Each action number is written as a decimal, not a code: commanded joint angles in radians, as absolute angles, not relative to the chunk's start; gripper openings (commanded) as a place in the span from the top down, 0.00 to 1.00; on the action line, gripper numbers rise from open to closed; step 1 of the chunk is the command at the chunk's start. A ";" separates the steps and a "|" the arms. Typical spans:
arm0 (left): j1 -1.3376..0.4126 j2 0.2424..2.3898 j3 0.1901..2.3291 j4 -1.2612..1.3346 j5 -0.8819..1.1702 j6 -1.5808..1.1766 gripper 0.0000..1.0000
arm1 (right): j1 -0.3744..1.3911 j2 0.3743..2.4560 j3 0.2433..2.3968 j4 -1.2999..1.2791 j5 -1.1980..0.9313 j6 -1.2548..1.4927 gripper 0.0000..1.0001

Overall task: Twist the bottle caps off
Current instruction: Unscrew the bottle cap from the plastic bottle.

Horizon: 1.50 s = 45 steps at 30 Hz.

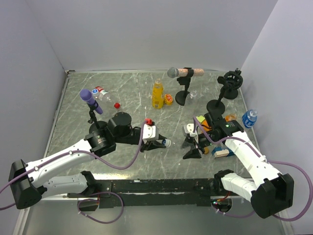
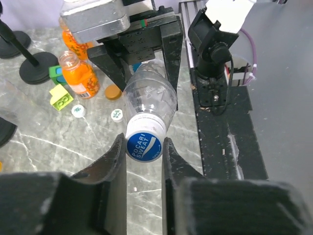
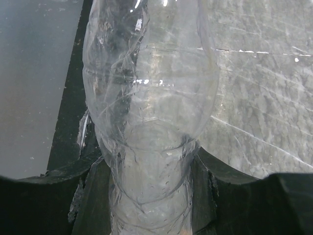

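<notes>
Nearest, along the front edge of the grey marbled table (image 1: pixel 127 83): a black rail carrying both arm bases.

Just beyond, at mid-table: left gripper (image 2: pixel 143 147) narrowed onto a blue round plastic screw cap (image 2: pixel 144 145) printed POCARI SWEAT, one black finger pressed against each side of it. Cap on the mouth of a clear crumpled plastic bottle (image 2: pixel 149 98), held roughly level between the two tools.

Facing it: right gripper (image 3: pixel 146 196) closed around the body of that same bottle, black fingers (image 3: pixel 93 196) tight on both flanks.

On the table behind that tool: a small orange-filled plastic bottle (image 2: pixel 80 76) standing without a cap, a flat brown disc (image 2: pixel 113 92), two small white round pieces with green print (image 2: pixel 78 110), and a yellow-green block (image 2: pixel 60 97).

Out at the right edge: a small blue-labelled bottle (image 1: pixel 249 119).

Farther back on the left: a purple-headed microphone on a black stand (image 1: pixel 91 101), a loose red round cap (image 1: pixel 117 105) on the table, and near it a clear bottle with a red-white label (image 1: pixel 100 92) on its side.

At the far middle: a tall yellow-orange juice bottle (image 1: pixel 157 94), upright, beside a grey-headed microphone on a black stand (image 1: pixel 182 73).
</notes>
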State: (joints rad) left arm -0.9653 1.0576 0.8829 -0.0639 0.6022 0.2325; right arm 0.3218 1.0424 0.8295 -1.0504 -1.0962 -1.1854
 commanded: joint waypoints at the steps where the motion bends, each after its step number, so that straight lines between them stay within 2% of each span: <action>1: -0.962 1.057 0.882 -0.008 0.612 0.079 0.99 | 0.324 1.034 0.830 -1.032 -1.135 -1.207 0.69; 5: -0.960 1.075 0.913 0.009 0.499 -0.292 0.99 | 0.324 1.035 0.831 -1.031 -1.129 -1.200 0.70; 8: -0.960 1.144 1.001 -0.164 0.410 -0.535 0.99 | 0.324 1.038 0.830 -1.026 -1.126 -1.197 0.70; 11: -0.960 1.213 1.068 -0.271 0.400 -0.783 0.99 | 0.324 1.042 0.830 -1.026 -1.124 -1.193 0.70; 12: -0.960 1.232 1.066 -0.261 0.417 -0.911 0.99 | 0.324 1.042 0.830 -1.025 -1.123 -1.195 0.70; 15: -0.974 1.241 1.037 -0.184 0.431 -1.063 0.99 | 0.324 1.040 0.831 -1.026 -1.123 -1.192 0.70; 19: -0.983 1.241 1.081 -0.308 0.293 -1.009 0.96 | 0.322 1.031 0.825 -1.023 -1.121 -1.187 0.70; 20: -0.982 1.232 1.081 -0.302 0.275 -1.005 0.89 | 0.322 1.028 0.825 -1.022 -1.121 -1.187 0.70; 22: -0.982 1.212 1.075 -0.281 0.252 -0.983 0.62 | 0.321 1.028 0.824 -1.022 -1.121 -1.186 0.70; 23: -0.982 1.203 1.080 -0.284 0.236 -0.968 0.44 | 0.319 1.028 0.824 -1.023 -1.121 -1.186 0.70; 24: -0.982 1.195 1.089 -0.299 0.215 -0.941 0.33 | 0.319 1.031 0.825 -1.025 -1.121 -1.186 0.70; 26: -0.980 1.163 1.103 -0.321 0.181 -0.856 0.17 | 0.318 1.031 0.825 -1.025 -1.123 -1.187 0.70; 28: -0.980 1.123 1.080 -0.287 0.173 -0.798 0.09 | 0.316 1.029 0.824 -1.023 -1.123 -1.187 0.70; 31: -0.980 1.008 1.007 -0.200 0.184 -0.640 0.01 | 0.316 1.032 0.824 -1.026 -1.123 -1.189 0.70; 38: -0.980 0.761 0.761 -0.008 0.371 -0.111 0.03 | 0.316 1.035 0.824 -1.029 -1.127 -1.192 0.70; 45: -0.980 0.794 0.736 0.055 0.465 0.129 0.03 | 0.314 1.038 0.822 -1.028 -1.124 -1.193 0.69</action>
